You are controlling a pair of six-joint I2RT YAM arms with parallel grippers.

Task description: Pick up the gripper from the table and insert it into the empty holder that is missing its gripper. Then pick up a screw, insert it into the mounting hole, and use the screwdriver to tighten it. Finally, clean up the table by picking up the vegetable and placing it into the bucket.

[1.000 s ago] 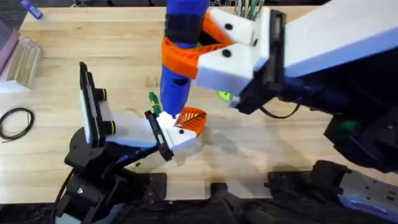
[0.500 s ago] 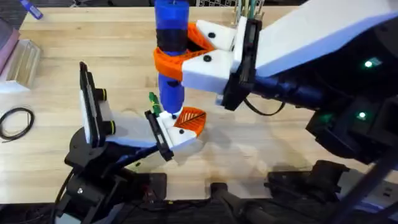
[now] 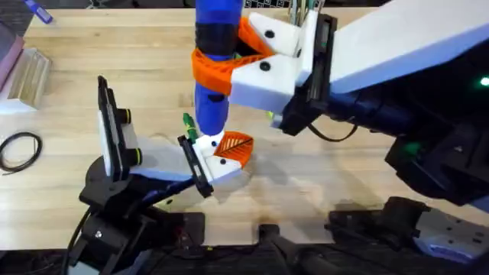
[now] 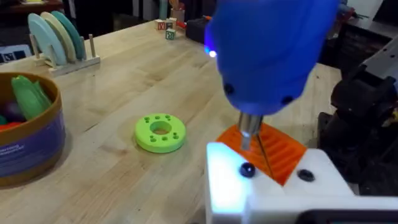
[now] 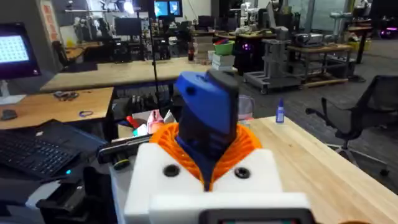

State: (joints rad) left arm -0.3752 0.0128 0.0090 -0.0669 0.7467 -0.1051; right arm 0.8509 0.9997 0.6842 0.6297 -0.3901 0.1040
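Screwdriver time, dead centre of the overhead frame

Right gripper [image 3: 256, 57] is clamped round the chunky, stiff screwdriver [image 3: 216, 69] mid-barrel, bit on the holder [image 4: 273, 186]; the left gripper is closed.

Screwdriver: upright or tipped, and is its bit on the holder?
Upright. The screwdriver, clamped in the right gripper, points straight down, with its bit at the white holder beside the orange gripper.

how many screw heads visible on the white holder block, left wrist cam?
2, both dark: one right under the screwdriver bit, one beside it on the holder. More may be hidden behind the screwdriver.
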